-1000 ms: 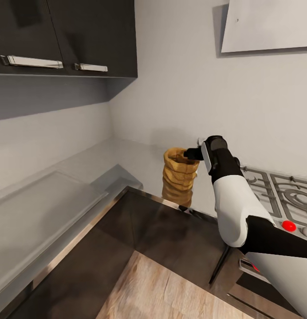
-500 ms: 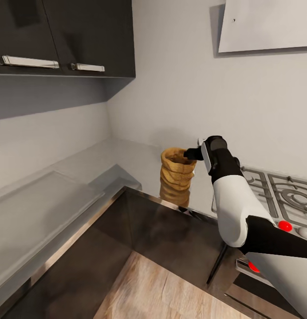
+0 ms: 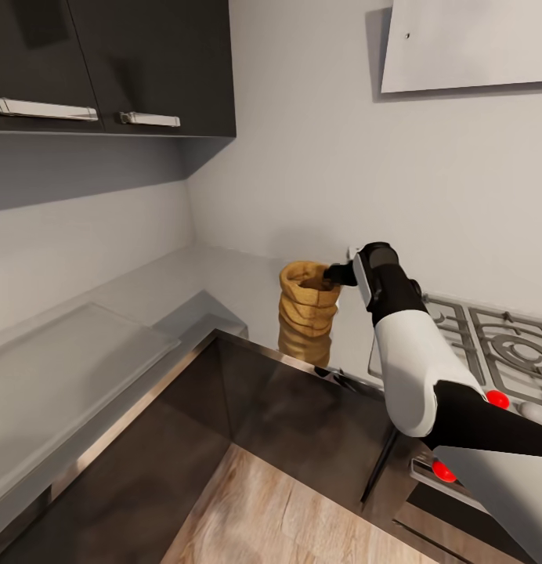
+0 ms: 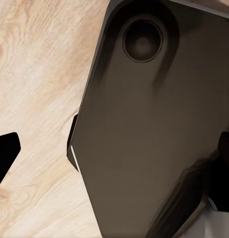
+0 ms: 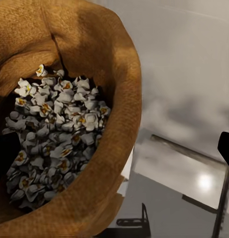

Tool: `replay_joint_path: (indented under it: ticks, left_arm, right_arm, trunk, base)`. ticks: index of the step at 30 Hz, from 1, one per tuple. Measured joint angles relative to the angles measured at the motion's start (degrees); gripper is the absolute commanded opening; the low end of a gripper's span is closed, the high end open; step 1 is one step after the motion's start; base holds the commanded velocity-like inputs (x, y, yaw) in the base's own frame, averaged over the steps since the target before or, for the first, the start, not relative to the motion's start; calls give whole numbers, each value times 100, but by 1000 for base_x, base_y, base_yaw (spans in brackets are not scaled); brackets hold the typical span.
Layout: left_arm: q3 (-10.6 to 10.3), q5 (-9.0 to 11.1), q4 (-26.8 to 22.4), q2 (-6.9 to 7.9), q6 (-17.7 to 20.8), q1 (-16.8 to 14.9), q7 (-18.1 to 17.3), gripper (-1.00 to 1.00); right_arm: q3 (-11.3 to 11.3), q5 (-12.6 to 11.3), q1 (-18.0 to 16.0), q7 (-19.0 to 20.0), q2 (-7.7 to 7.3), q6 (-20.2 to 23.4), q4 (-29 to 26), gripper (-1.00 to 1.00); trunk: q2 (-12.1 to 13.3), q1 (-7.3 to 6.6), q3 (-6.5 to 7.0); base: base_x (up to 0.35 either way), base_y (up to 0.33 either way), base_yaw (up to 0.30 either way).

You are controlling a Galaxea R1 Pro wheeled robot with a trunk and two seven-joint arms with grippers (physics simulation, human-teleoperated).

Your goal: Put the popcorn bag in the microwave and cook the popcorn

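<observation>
my right tool [image 3: 334, 274] is gripping the popcorn bag [image 3: 305, 313] by its rim. it is standing upright on the counter; i am advising slow travel so kernels stay in.

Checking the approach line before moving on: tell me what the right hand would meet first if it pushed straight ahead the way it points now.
Probably the popcorn bag. The right hand is already at its rolled rim, pointing across the opening; the right wrist view looks down on popcorn inside. Going on, it would likely press the bag's far rim, though depth is uncertain.
</observation>
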Motion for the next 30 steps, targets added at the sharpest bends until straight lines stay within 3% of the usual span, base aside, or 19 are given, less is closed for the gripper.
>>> replay_joint_path:
  ticks: [30]
  left_arm:
    - [-12,0,49,6,0,0,0,100]
  right_arm:
    - [-2,5,79,-42,0,-43,223,100]
  trunk:
    - [-1,-2,0]
  base:
    - [39,0,0]
